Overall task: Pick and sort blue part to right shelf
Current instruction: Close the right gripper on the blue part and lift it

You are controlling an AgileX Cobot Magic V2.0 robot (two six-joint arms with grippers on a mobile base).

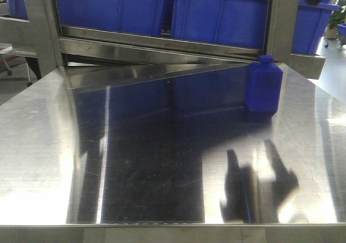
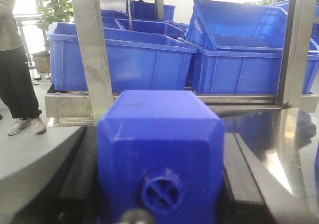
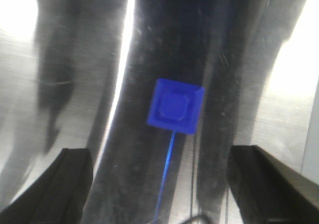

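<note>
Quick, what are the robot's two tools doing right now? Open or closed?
Left tool: closed on a blue part.
Right tool: open, empty, over the other part.

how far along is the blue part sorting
Nothing visibly shelved yet: the bins hide their insides. In hand: the left pincer grips one blue part, facing the bins. Left: a blue bottle stands on the table, the open right pincer above it, not yet gripping.
</note>
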